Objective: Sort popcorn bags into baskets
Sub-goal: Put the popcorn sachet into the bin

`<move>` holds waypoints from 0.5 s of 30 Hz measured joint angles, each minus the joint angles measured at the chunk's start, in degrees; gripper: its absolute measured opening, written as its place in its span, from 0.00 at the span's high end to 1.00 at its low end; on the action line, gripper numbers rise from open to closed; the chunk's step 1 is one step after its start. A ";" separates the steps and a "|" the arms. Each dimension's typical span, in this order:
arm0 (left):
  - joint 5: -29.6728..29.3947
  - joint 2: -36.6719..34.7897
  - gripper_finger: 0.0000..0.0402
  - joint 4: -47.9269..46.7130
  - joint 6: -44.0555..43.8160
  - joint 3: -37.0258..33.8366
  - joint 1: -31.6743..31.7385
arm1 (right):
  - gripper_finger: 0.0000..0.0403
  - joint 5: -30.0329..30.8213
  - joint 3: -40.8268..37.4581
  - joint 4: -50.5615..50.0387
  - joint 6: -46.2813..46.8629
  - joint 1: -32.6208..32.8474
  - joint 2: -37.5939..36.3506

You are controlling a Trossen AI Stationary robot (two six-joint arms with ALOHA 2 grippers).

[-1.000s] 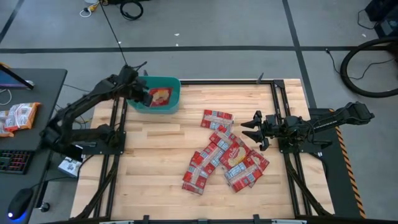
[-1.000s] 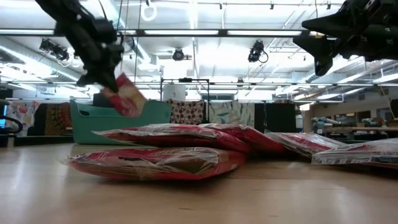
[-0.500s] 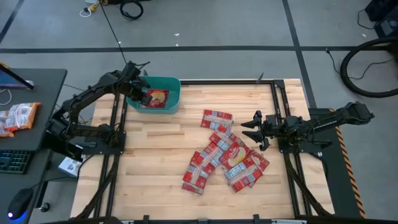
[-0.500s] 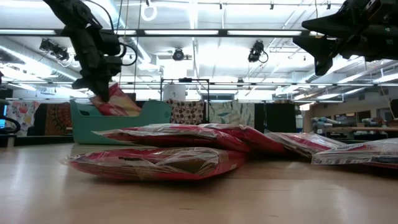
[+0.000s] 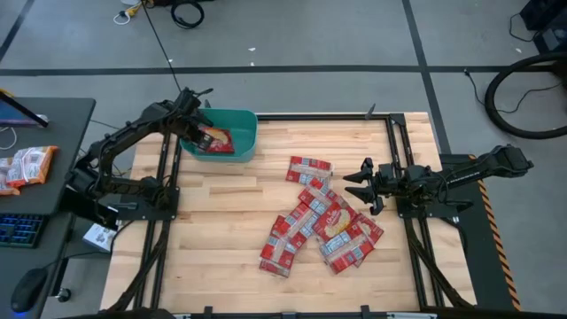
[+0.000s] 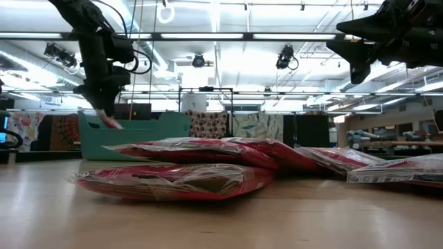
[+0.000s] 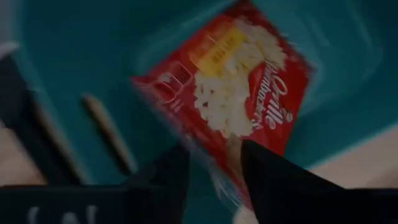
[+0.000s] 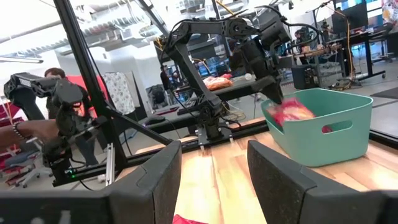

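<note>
A teal basket [image 5: 244,121] stands at the table's far left corner. In it lies a red popcorn bag [image 5: 218,138], picture side up in the left wrist view [image 7: 242,93]. My left gripper [image 7: 214,168] hangs over the basket's left part, pointing steeply down, its fingers apart. Several more popcorn bags [image 5: 323,221] lie overlapping in a heap at the table's middle right. My right gripper [image 5: 356,184] waits open above the table's right side, pointing level toward the left. My left gripper stands open right above the bag. The bag's near corner [image 7: 219,163] shows between the two fingers, blurred. I cannot tell whether the fingers touch it. The bag lies tilted in the basket, below the fingertips.
Black frame rails [image 5: 396,146] run along the table's sides. A dark desk [image 5: 53,124] with loose packets [image 5: 25,165] and a keyboard stands left of the table. A person's arm [image 8: 34,129] shows beyond the table in the right wrist view. Bare wood lies between basket and heap.
My left gripper has tipped steeply downward over the basket, drifting slightly toward its left wall. The popcorn bag, which hung below it above the rim a second ago, has sunk into the basket; only a sliver shows above the rim in the low view.
</note>
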 joint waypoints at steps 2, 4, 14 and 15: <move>-1.97 0.00 0.57 -0.33 0.93 1.47 -0.33 | 0.53 0.00 0.00 0.00 0.00 0.00 0.00; -2.76 0.00 0.54 -1.05 1.02 3.40 -0.96 | 0.53 0.00 0.00 0.00 0.00 0.00 -0.01; 0.41 -0.02 0.56 2.19 8.43 11.76 -12.26 | 0.53 0.00 0.00 0.00 -0.51 0.00 -0.02; 0.45 -0.02 0.56 3.39 8.78 11.83 -13.97 | 0.53 -0.01 0.00 0.00 -0.57 0.00 0.00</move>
